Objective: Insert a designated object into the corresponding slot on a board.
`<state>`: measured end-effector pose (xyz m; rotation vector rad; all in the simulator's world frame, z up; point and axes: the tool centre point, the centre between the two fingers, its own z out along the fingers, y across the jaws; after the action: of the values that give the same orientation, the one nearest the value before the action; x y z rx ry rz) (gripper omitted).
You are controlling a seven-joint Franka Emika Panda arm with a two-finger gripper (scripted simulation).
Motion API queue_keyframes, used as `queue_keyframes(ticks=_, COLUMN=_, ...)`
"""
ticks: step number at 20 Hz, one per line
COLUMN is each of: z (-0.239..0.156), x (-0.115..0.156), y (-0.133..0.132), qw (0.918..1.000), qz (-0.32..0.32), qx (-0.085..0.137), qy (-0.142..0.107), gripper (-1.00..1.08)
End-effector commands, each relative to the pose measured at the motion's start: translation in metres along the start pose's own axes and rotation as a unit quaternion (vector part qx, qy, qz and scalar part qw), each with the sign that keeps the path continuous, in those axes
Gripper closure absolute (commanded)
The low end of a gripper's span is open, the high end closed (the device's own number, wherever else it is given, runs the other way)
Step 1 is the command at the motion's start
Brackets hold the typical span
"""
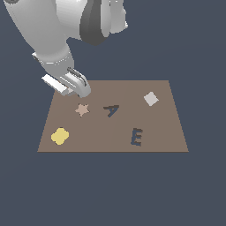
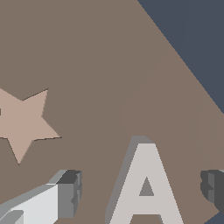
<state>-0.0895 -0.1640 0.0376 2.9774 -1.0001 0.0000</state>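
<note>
While the board (image 1: 163,132) lies flat under the arm with its dark A-shaped slot (image 1: 111,110) unfilled, the task looks to be at its very start: nothing has been lifted or inserted yet. Down at the board's corner nearest the arm, the gripper (image 1: 81,89) hangs low with its fingers (image 2: 68,192) spread apart, holding nothing. In the wrist view the light-grey A block (image 2: 146,188) stands on the board right between those two fingers, not touched by either as far as I can tell; in the exterior view the gripper itself hides the block. A tan star (image 1: 82,109) lies just beside the gripper, on the side toward the slot, and the slot sits a little beyond the star. Farther from the gripper are an E-shaped recess (image 1: 137,137), a white square tile (image 1: 151,99) and a yellow piece (image 1: 60,136). By my judgement the approach is done; closing on the block, carrying it past the star, turning it to match the tilted recess and setting it in all remain.
</note>
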Motion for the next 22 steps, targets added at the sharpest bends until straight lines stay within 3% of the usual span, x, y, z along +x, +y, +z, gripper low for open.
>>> queue_keyframes(ticks=1, z=0.0063, x=-0.0005, y=0.0004, qw=1.0, qz=0.001, qx=0.0, qy=0.0, gripper=-0.92)
queue_keyframes(ticks=3, z=0.0077, x=-0.0007, y=0.0003, qw=1.0, qz=0.001, qx=0.0, qy=0.0, gripper=-0.92)
queue_keyframes(ticks=4, z=0.0077, x=-0.0007, y=0.0003, qw=1.0, qz=0.001, qx=0.0, qy=0.0, gripper=1.08)
queue_keyframes(ticks=22, z=0.0071, x=0.0027, y=-0.0009, qw=0.9998, qz=-0.018, qx=0.0, qy=0.0, gripper=1.08)
